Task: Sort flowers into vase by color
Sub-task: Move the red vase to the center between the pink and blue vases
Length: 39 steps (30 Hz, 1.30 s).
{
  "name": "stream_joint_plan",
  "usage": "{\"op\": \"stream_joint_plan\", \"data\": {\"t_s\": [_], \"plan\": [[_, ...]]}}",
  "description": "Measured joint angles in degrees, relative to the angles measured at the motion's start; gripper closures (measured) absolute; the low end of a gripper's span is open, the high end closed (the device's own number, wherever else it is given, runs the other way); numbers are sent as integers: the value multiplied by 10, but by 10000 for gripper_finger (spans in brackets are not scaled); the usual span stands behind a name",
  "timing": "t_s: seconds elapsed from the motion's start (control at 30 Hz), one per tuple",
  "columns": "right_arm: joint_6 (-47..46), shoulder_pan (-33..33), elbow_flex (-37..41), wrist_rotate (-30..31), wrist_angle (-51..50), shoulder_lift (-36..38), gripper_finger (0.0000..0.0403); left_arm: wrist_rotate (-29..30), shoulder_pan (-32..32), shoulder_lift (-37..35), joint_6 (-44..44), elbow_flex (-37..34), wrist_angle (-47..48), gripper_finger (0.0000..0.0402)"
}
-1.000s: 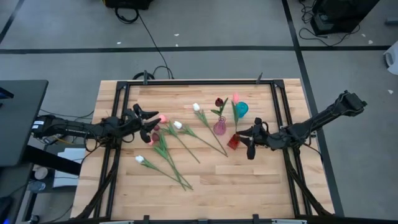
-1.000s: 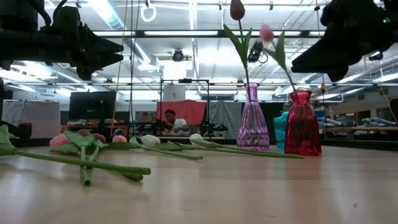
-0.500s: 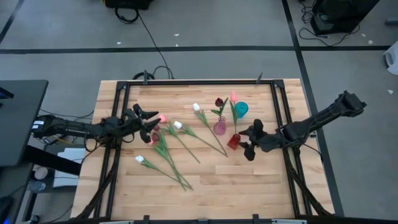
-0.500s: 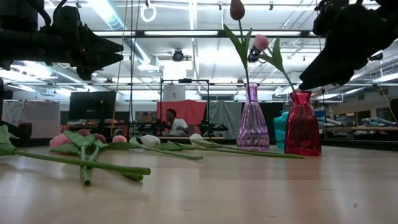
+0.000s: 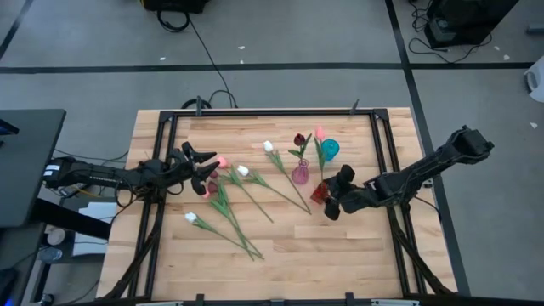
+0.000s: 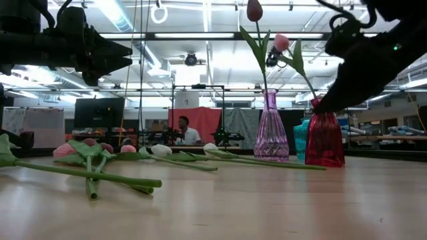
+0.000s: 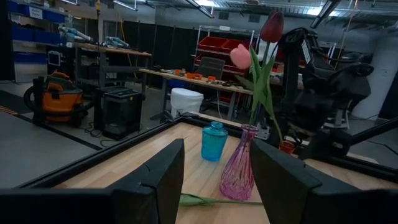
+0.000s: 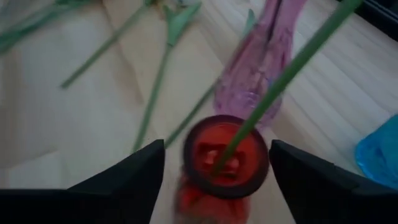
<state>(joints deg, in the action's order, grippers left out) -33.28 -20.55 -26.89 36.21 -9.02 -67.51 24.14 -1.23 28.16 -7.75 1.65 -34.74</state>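
table (image 5: 280,238): pale wood planks, black frame
vases: pink vase (image 5: 300,174), red vase (image 5: 319,193), blue vase (image 5: 330,150) standing right of centre
loose flowers (image 5: 228,204): lying scattered left of centre

A wooden bench (image 5: 289,246) with a black frame (image 5: 272,111) stands on a gray floor (image 5: 280,38), and far behind it there is an orange vacuum (image 7: 55,99), a seated person (image 6: 184,131) and red bins (image 7: 227,46).
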Motion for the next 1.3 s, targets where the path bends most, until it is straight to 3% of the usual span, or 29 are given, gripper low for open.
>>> {"op": "stream_joint_plan", "data": {"t_s": [0.23,0.37,0.77,1.3], "plan": [[0,24,0,-13,0,-22,188,0,0,0,0,0,1,214],[11,39,-1,3,4,-31,209,0,0,0,0,0,1,214],[41,123,14,-2,21,-31,210,-2,0,0,0,0,1,214],[226,255,17,-90,185,-68,210,-2,0,0,0,0,-1,214]]}}
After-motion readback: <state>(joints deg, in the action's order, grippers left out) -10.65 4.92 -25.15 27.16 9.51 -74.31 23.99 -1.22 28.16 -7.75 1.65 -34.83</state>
